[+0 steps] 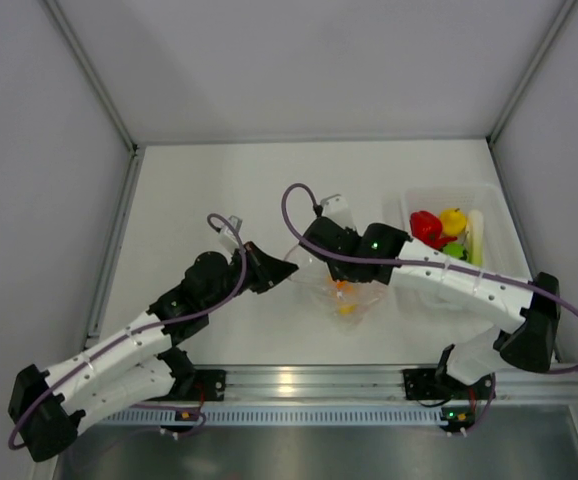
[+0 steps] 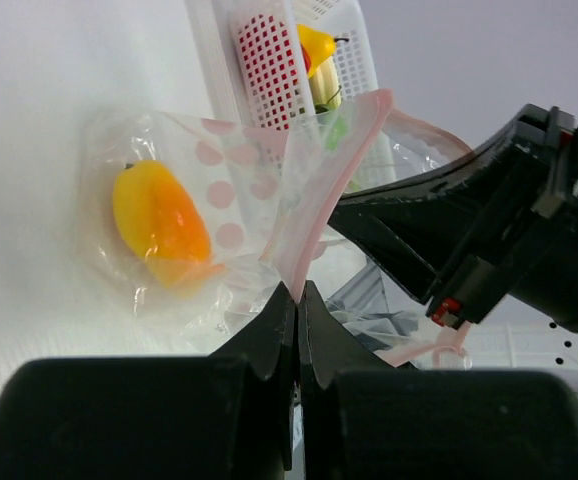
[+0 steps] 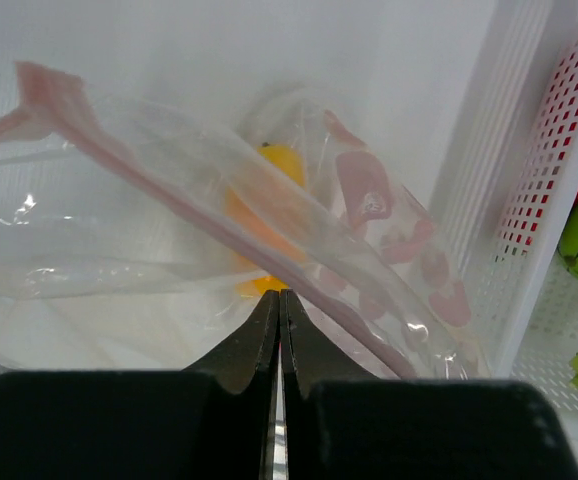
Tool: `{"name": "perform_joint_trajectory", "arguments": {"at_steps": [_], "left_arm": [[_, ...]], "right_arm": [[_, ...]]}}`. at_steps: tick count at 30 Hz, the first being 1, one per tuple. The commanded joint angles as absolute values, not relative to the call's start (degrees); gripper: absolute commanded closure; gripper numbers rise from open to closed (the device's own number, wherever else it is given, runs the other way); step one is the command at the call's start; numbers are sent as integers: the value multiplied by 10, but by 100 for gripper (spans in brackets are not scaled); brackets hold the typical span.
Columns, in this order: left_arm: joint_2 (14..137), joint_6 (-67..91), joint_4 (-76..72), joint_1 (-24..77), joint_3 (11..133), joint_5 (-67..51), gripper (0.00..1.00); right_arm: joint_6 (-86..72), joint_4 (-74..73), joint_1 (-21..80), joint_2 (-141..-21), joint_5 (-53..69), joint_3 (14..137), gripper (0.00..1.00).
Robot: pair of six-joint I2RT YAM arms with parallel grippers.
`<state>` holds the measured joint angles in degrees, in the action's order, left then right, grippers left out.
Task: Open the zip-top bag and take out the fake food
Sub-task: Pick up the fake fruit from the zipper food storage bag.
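Zip-top bag (image 1: 347, 296) lies crumpled on the white table (image 1: 199, 200) between the 2 arms, just left of the white tray (image 1: 449, 188). The left gripper (image 2: 297, 292) is pinched tight on 1 lip of the pink zip strip (image 2: 329, 175). The right gripper (image 3: 280, 296) is closed, with its tips in the mouth between the lips. The mouth looks partly spread. Inside the bag sits 1 orange-yellow piece of fake food (image 2: 159, 222), beyond both sets of fingertips, toward the bag's bottom. Other toy pieces lie in the tray. Done well, this step likely means drawing the 2 lips apart evenly and gently, with the left grip firm enough that the thin plastic neither slips nor tears.
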<state>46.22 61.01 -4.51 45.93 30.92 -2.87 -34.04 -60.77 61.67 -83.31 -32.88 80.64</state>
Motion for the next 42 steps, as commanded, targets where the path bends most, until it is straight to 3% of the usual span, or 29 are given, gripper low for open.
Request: {"name": "perform_joint_trajectory", "arguments": {"at_steps": [1, 15, 29, 33, 37, 42], "left_arm": [[472, 604, -49, 468, 339, -10, 100], [493, 614, -70, 513, 374, 15, 100], [473, 656, -70, 516, 361, 53, 100], [470, 661, -74, 517, 355, 56, 100], [466, 661, -74, 524, 339, 62, 100], [449, 654, -73, 528, 319, 63, 100]], "right_arm": [[-318, -591, 637, -830, -339, 824, 100], [-306, -595, 664, -907, -380, 855, 100], [-324, -559, 661, -858, -387, 705, 100], [-334, -537, 638, -843, -351, 693, 100], [-356, -458, 635, -814, -288, 654, 90], [-364, -418, 625, -822, -220, 621, 89]]}}
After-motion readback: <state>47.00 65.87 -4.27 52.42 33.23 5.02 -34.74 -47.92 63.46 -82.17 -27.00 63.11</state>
